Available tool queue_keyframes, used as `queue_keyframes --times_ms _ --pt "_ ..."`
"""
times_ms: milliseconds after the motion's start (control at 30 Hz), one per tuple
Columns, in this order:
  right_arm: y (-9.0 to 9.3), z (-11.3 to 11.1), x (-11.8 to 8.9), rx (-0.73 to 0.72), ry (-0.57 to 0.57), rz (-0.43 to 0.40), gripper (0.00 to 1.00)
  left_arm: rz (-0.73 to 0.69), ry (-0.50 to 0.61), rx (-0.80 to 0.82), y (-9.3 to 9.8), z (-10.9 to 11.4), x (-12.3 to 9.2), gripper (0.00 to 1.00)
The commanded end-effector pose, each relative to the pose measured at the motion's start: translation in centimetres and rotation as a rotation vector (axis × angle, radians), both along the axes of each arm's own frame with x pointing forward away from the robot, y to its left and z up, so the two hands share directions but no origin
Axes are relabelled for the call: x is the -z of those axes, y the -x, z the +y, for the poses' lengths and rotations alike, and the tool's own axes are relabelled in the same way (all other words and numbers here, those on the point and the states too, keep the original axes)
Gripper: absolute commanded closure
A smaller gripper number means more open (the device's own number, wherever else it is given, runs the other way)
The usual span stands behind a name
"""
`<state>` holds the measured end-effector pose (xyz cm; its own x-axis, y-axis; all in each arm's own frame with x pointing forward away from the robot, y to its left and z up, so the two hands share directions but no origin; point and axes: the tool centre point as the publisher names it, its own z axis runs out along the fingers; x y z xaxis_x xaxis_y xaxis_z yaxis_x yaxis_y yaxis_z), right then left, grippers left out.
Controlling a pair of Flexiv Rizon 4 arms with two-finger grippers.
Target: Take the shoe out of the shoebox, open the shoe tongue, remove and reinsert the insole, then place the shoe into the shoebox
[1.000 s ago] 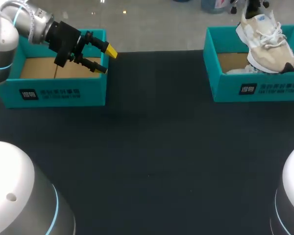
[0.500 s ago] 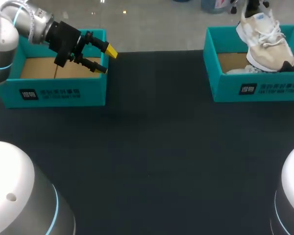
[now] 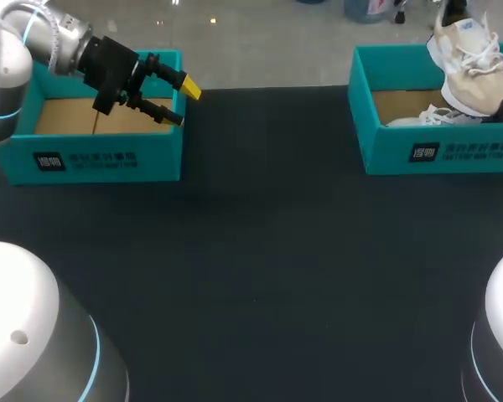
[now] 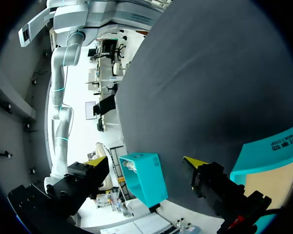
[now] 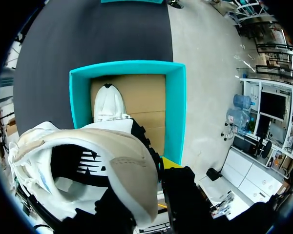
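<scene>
A beige and white shoe (image 3: 476,69) hangs tilted over the right teal shoebox (image 3: 386,152), toe down. My right gripper (image 5: 151,195) is shut on its heel collar; one yellow fingertip (image 5: 171,162) shows beside the heel. In the head view only a dark bit of that gripper (image 3: 453,10) shows at the top edge. A second white shoe (image 5: 110,103) lies inside the box (image 5: 177,97) below, and its laces (image 3: 426,117) show in the head view. My left gripper (image 3: 163,96) stands open over the left teal box (image 3: 101,159), nothing between its fingers.
The left box holds only its bare cardboard floor (image 3: 67,117). Dark table cloth (image 3: 260,234) spreads between the two boxes. In the left wrist view the right shoebox (image 4: 144,183) stands far ahead of the open fingertips (image 4: 191,161), with the left box's corner (image 4: 278,151) beside them.
The held shoe has shifted to the right and slightly higher over the right box, uncovering more of the shoe below. The left arm has stayed still.
</scene>
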<state>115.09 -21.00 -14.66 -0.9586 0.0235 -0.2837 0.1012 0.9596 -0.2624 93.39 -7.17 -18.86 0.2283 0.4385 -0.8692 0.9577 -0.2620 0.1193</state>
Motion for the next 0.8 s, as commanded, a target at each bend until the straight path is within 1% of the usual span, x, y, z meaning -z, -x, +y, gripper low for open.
queue_keyframes --times_ms 33,200,233,333,433,533,667,733,767,800 --pt "-1.0 -2.0 0.4 -0.007 0.006 0.006 1.00 -0.001 -0.002 0.001 0.0 0.0 0.0 0.00" --pt "-2.0 -5.4 0.7 0.020 0.009 0.022 1.00 -0.001 -0.002 0.001 0.0 0.0 0.0 0.00" --pt "-2.1 -5.7 0.8 0.033 0.007 0.023 1.00 -0.001 -0.002 0.001 0.0 0.0 0.0 0.00" --pt "-3.2 -7.3 1.1 0.084 -0.005 0.027 1.00 -0.001 -0.002 0.001 0.0 0.0 0.0 0.00" --pt "-4.1 -8.4 1.3 0.126 -0.009 0.029 1.00 -0.001 -0.002 0.001 0.0 0.0 0.0 0.00" --pt "-4.6 -9.0 1.6 0.158 -0.009 0.030 1.00 -0.001 -0.002 0.001 0.0 0.0 0.0 0.00" --pt "-4.6 -9.6 2.1 0.220 -0.047 0.037 1.00 -0.001 -0.002 0.001 0.0 0.0 0.0 0.00" --pt "-4.5 -9.8 2.3 0.272 -0.046 0.027 1.00 -0.001 -0.002 0.001 0.0 0.0 0.0 0.00" --pt "-4.5 -10.0 2.3 0.329 -0.070 0.034 1.00 -0.001 -0.002 0.001 0.0 0.0 0.0 0.00" --pt "-4.4 -10.2 2.4 0.384 -0.084 0.025 1.00 -0.001 -0.002 0.001 0.0 0.0 0.0 0.00"
